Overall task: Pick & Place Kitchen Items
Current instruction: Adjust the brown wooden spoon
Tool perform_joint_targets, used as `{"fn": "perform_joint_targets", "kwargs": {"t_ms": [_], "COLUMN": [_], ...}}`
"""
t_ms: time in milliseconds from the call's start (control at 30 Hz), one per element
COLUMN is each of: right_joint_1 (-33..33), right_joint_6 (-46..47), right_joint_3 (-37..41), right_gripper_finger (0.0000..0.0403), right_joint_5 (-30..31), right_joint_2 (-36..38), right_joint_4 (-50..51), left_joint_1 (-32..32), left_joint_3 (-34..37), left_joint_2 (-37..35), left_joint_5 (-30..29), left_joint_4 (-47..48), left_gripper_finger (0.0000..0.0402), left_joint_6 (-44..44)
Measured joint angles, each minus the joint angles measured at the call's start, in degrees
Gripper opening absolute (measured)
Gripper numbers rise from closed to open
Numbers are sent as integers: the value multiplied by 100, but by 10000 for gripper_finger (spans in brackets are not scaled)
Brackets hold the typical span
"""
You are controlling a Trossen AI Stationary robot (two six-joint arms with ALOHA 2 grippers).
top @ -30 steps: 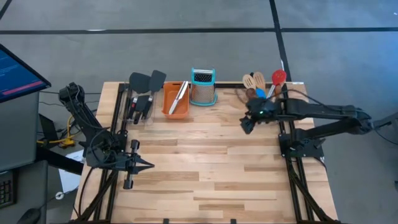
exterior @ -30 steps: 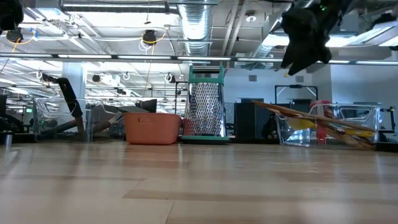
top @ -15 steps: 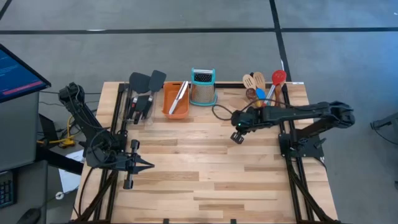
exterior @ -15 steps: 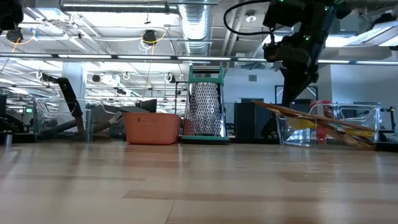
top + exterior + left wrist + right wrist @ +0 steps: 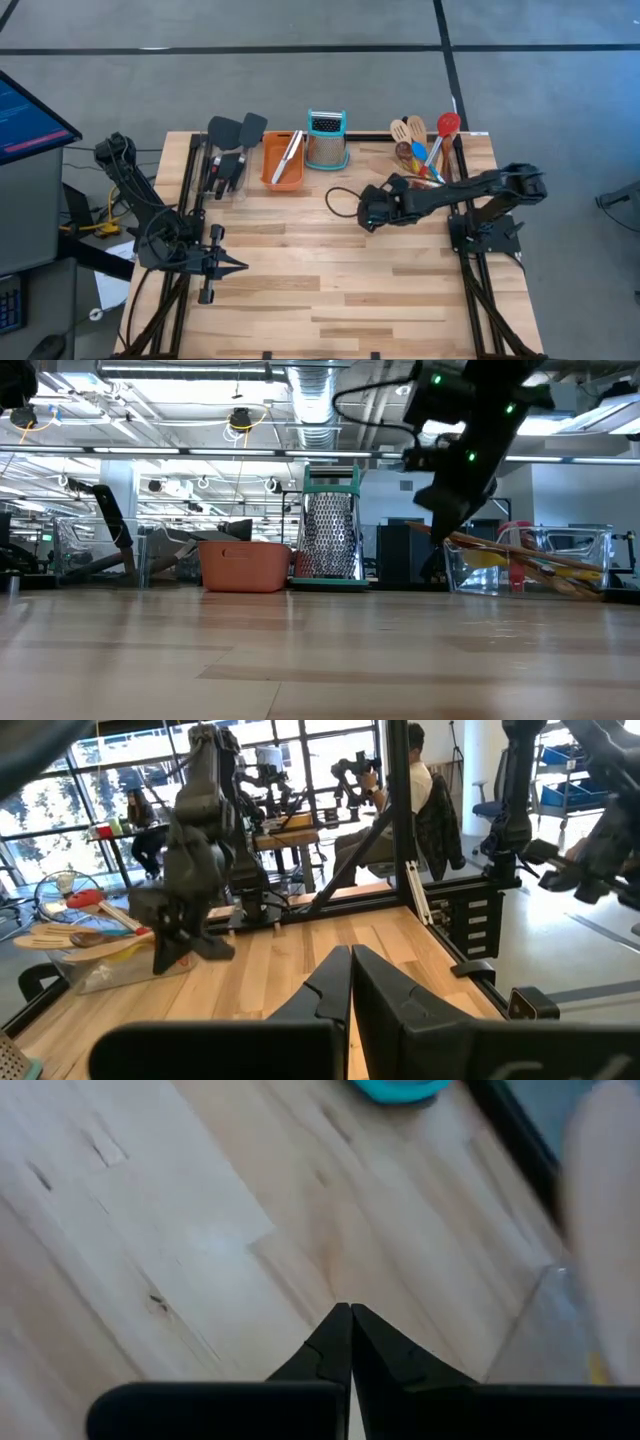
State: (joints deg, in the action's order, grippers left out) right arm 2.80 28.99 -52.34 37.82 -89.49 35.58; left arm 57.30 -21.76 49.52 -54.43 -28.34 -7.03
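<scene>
— With its fingers pressed together on nothing, what is the right gripper [image 5: 368, 215] doing?
— Hovering between picks; the utensils [image 5: 424, 140] sit behind it. It must spread its fingers first.
— The left gripper [image 5: 232, 266]?
— Closed, waiting.

Pale matt wooden table [image 5: 330, 280], perforated shiny metal grater [image 5: 326, 147], orange plastic tray [image 5: 272, 165]

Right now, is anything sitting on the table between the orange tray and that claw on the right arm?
Only bare wood, seen from above. The grater stands behind that line, between orange tray and right end effector.
</scene>
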Motion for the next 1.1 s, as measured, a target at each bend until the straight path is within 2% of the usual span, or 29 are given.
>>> {"fn": "perform_joint_targets", "kwargs": {"t_ms": [100,233,567,833,1100], "right_joint_1": [7,-35,-592,-898,-1245], "right_joint_6": [2,3,61,390,407], "right_joint_3": [0,2,1,0,2], "right_gripper_finger": [0,0,0,0,0], "right_joint_5": [38,514,1190,2167,2529], "right_joint_2": [-409,-912,-1481,-1315,-1104], "right_joint_4": [-248,-519,-1101,-1085,-902], "left_joint_1": [-2,-2,-2,-1,-1], "left_joint_3": [0,0,0,0,0], "left_joint_2": [0,2,2,2,2], "left_joint_5": [2,8,18,13,-8], "left_joint_4": [0,-1,0,2,4], "left_gripper_finger": [2,2,2,2,2], "left_joint_6": [0,0,-1,0,37]}}
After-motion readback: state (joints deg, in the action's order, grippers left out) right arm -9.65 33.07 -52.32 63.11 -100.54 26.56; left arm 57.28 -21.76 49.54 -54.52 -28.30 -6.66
